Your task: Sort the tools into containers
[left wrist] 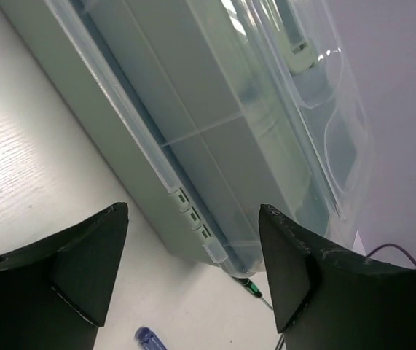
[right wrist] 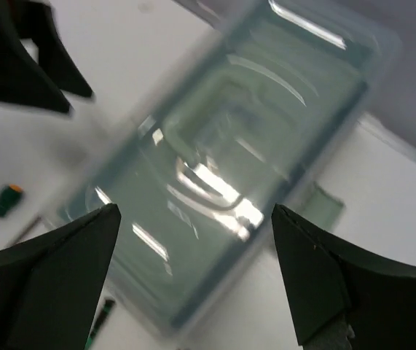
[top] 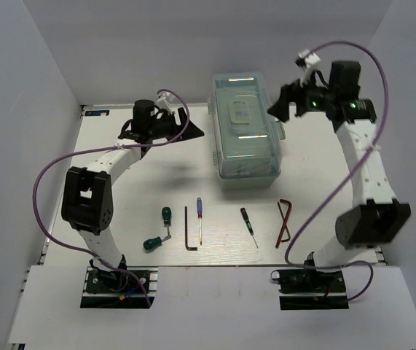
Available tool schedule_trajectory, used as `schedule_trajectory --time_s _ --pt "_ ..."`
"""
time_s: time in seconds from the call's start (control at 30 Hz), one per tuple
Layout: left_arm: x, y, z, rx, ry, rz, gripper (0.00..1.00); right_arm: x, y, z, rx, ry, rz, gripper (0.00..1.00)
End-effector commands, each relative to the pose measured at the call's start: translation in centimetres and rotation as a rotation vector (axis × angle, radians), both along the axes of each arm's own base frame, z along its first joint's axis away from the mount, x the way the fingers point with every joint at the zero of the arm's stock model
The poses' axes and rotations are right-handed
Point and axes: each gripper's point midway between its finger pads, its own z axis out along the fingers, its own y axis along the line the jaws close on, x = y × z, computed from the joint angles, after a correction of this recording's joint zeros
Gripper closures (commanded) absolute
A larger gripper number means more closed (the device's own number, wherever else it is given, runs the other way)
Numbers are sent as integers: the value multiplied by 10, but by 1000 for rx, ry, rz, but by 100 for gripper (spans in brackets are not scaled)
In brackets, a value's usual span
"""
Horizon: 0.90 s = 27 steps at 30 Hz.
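The closed mint-green toolbox (top: 245, 131) with a translucent lid stands at the table's back middle. My left gripper (top: 193, 131) is open and empty just left of the toolbox, its side filling the left wrist view (left wrist: 215, 138). My right gripper (top: 282, 102) is open and empty, raised over the toolbox's right back edge; the lid is blurred in its view (right wrist: 229, 175). In a row near the front lie two green-handled screwdrivers (top: 166, 215) (top: 151, 243), a dark hex key (top: 188, 230), a blue-handled screwdriver (top: 199, 211), a thin dark screwdriver (top: 246, 217) and reddish-brown hex keys (top: 284, 222).
White walls close in the table at the left, back and right. The arm bases (top: 116, 281) (top: 313, 281) sit at the near edge. A purple cable (top: 47, 182) loops beside the left arm, another (top: 317, 211) beside the right arm.
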Motion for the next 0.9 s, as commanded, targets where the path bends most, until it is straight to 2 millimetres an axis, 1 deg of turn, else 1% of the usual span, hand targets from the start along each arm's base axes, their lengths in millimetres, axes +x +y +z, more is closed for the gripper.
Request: schedule_trajectory --time_s 0.0,0.03,0.07,0.1,0.13,0.17,0.2,0.23,0.27,0.3,0.33,0.37,0.4,0.43,0.47,0.5,0.63,0.73,0.8,0.83,0.87 --pt "-7 -15 30 -62 -83 -66 18 23 63 10 224 167 128 10" --pt "-10 -19 30 -62 -83 -75 18 38 74 30 280 173 121 10" --pt "-11 -19 29 -60 -74 -75 18 41 86 31 327 227 116 10" --pt "-10 -19 28 -56 -81 -77 18 59 98 21 341 238 105 10" --pt "-15 -23 27 -57 -71 -95 18 71 106 24 366 246 79 10" --pt "-16 -23 31 -59 -80 -95 18 72 115 25 383 266 75 10" --pt "-17 -22 28 -57 -71 -95 18 83 124 20 381 257 57 10" --pt "-17 -21 32 -55 -83 -82 18 87 133 11 381 281 48 10" --pt "-20 -20 32 -55 -81 -82 18 89 138 8 374 282 35 14" --pt "-22 -23 26 -48 -71 -81 18 91 144 2 365 288 21 18" --pt "-23 -22 31 -51 -79 -81 18 99 145 -6 344 279 -43 22" --pt "-23 -22 31 -51 -79 -81 18 99 146 -10 332 285 -58 28" --pt "-24 -22 27 -48 -70 -81 18 103 146 -13 316 275 -105 30" --pt "-26 -22 31 -51 -79 -81 18 101 149 -14 308 271 -110 32" --pt "-24 -21 31 -47 -80 -71 18 101 148 -24 295 288 -129 34" --pt "-24 -21 31 -47 -80 -71 18 104 148 -25 277 270 -176 34" --pt "-22 -20 30 -45 -81 -62 18 105 137 -48 189 278 -290 37" --pt "-21 -19 30 -37 -90 -56 18 98 135 -63 142 299 -317 37" --pt "-21 -19 30 -37 -90 -56 18 94 132 -67 119 296 -339 38" --pt "-19 -20 34 -40 -100 -56 18 94 131 -68 110 294 -345 38" --pt "-19 -20 34 -40 -100 -56 18 93 129 -68 105 293 -353 38"
